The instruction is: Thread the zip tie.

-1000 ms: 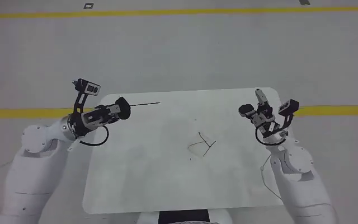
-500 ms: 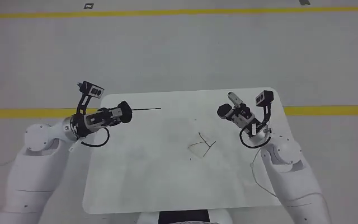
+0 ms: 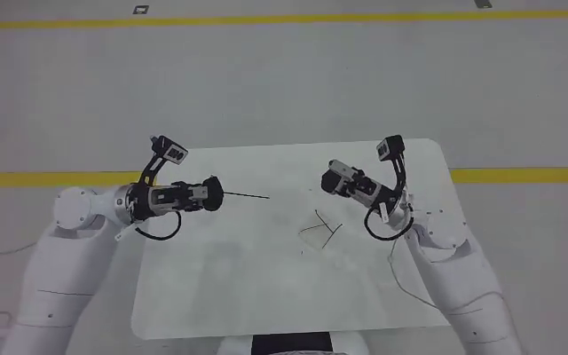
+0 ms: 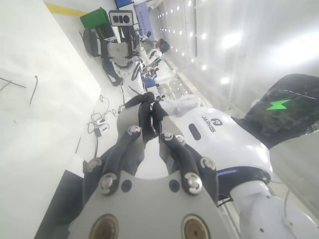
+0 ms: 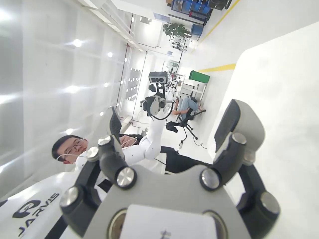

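So the thin black zip tie (image 3: 247,195) is pinched in the left claw (image 3: 219,193). It sticks out over the white rounded-corner counter (image 3: 231,284) and points toward the right claw (image 3: 328,180), which is spread wide open, well apart from the tie's tip. A few loose black strips (image 3: 319,229) lie crossed on the counter, nearer the right arm. Around it there's pale floor with yellow tape lines (image 3: 284,18), plus a green bin (image 5: 199,77) off in the room.
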You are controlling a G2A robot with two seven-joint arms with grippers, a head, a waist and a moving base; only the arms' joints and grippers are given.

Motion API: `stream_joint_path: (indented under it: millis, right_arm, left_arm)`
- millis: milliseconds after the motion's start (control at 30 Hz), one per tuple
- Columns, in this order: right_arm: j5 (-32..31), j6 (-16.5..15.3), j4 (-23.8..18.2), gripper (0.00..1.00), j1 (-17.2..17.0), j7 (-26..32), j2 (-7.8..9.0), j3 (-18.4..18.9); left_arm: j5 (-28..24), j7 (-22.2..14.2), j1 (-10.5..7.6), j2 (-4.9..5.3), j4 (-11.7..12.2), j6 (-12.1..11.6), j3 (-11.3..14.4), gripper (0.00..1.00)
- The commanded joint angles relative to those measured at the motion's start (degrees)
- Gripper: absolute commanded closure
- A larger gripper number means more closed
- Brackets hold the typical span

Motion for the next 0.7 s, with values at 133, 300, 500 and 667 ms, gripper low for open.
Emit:
stream_joint_path:
  millis: [133, 300, 500, 667]
  right_arm:
    - [-0.3, 1.4, 0.3, 0.0, 2.6, 6.9, 0.22, -1.5]
    - [0.5, 2.5, 3.4, 0.0, 10.1, 17.9, 0.23, -4.8]
    - [4.4, 4.8, 7.5, 0.0, 15.6, 23.6, -0.2, -8.6]
    - [4.4, 4.8, 7.5, 0.0, 15.6, 23.6, -0.2, -8.6]
  left_arm:
    - [-0.8, -2.2, -0.75, 0.02, -0.3, 2.3, 1.3, 1.0]
    - [-2.6, -2.5, -2.63, 0.75, 0.4, 5.5, 3.1, 1.0]
    - [-3.2, -2.5, -4.82, 2.8, -0.2, 7.6, 6.8, 1.0]
    - [-0.8, -2.5, -5.32, 3.55, -0.3, 6.7, 7.8, 1.0]
